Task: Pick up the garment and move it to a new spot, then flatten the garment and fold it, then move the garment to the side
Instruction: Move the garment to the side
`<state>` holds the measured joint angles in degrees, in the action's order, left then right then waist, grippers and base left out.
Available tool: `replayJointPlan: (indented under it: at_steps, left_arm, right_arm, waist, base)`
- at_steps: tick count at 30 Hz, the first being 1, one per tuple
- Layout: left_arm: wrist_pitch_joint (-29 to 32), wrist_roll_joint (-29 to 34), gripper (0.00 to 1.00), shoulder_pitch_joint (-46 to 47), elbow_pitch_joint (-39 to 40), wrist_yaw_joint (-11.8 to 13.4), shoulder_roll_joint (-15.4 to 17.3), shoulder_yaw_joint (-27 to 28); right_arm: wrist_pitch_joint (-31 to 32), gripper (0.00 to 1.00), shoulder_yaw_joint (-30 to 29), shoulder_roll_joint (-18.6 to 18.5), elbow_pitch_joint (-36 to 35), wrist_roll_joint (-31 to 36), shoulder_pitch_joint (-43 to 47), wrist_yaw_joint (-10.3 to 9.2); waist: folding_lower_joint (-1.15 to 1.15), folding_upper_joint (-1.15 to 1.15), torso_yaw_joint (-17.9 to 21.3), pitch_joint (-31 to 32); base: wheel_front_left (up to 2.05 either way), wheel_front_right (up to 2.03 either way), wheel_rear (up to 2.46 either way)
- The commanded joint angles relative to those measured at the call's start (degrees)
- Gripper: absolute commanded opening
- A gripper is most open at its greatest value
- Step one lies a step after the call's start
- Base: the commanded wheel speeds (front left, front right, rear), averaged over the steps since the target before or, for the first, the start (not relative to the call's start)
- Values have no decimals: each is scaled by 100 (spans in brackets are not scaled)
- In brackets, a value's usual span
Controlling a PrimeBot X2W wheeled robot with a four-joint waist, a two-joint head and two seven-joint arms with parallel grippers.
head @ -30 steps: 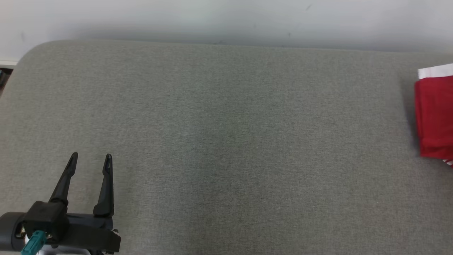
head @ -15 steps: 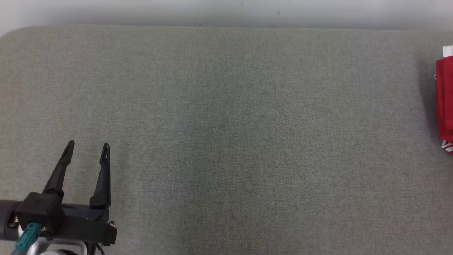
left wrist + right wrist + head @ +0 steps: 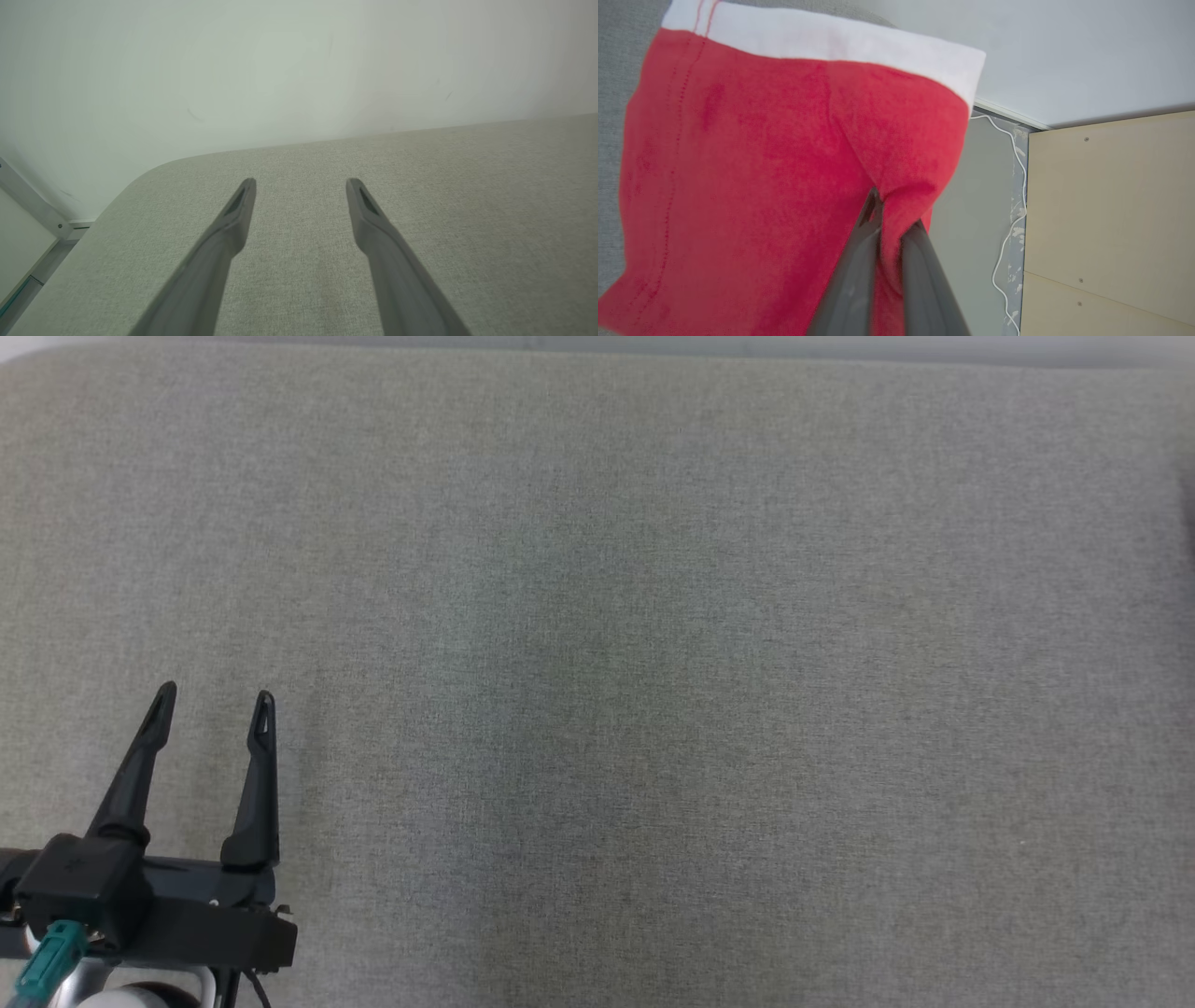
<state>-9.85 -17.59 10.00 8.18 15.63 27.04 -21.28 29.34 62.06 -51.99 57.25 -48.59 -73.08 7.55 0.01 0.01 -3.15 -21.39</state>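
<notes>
The garment (image 3: 752, 177) is red cloth with a white band along one edge, folded, and it shows large in the right wrist view. My right gripper (image 3: 882, 210) is shut on a pinch of its red edge, the cloth bunched between the two fingers. My left gripper (image 3: 213, 705) hovers open over the grey padded surface (image 3: 653, 663) at the lower left of the head view, nothing between its fingers (image 3: 243, 205). In the left wrist view the same open gripper (image 3: 301, 184) points toward the far rounded corner of the surface.
A white wall (image 3: 280, 70) runs behind the grey surface. Past the garment in the right wrist view are a light wooden cabinet (image 3: 1111, 210), a grey floor strip and a white cable (image 3: 1008, 233) along the cabinet's edge.
The head camera has tilted down, so the wall has mostly slid out of that view, and my right gripper has carried the red garment out past the right edge. The left gripper stays open.
</notes>
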Motion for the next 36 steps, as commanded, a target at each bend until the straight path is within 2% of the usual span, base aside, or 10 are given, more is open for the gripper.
replayJointPlan:
  at_steps: [1, 10, 11, 12, 13, 22, 27, 31, 36]
  left_arm:
    - [-7, 71, 100, 36, 22, 16, 35, 28]
    - [-56, 48, 100, 31, 88, 86, 68, 60]
    - [-59, 47, 100, 33, 90, 92, 67, 58]
    - [-66, 48, 100, 37, 89, 93, 66, 58]
    - [-71, 48, 100, 40, 85, 98, 66, 59]
    - [-126, 3, 100, 30, 0, 134, 20, 30]
    - [-185, -45, 100, -29, -55, 140, -8, 27]
    - [-217, -85, 100, -75, -107, 130, -13, 27]
    - [-262, -151, 100, -183, -168, 145, -28, 38]
  right_arm:
    - [10, 0, 17, -54, 30, 38, -67, -13]
    - [-64, 0, 349, -126, 225, 309, -366, -13]
    - [-39, 6, 392, -115, 264, 376, -390, -13]
    - [-32, 48, 422, -91, 295, 386, -405, -13]
    - [-34, 100, 440, -71, 328, 400, -424, -13]
    - [-255, 100, 597, 43, 496, 551, -615, -13]
    - [-950, 100, 334, 201, 440, 261, -617, -13]
    - [-1669, 100, -11, 445, 343, -216, -373, -13]
    - [-2335, 100, -632, 660, 166, -1201, 57, -13]
  waist:
    - [-1, -1, -37, -49]
    - [-1, -1, -101, -248]
    - [-1, -1, -104, -259]
    - [-1, -1, -104, -266]
    - [-1, -1, -104, -268]
    - [-1, -1, -89, -165]
    - [-1, -1, -85, 17]
    - [-1, -1, -73, 208]
    - [-1, -1, -79, 514]
  base:
    - [0, 0, 0]
    - [0, 0, 0]
    - [0, 0, 0]
    - [0, 0, 0]
    - [0, 0, 0]
    - [0, 0, 0]
    - [0, 0, 0]
    - [0, 0, 0]
    - [0, 0, 0]
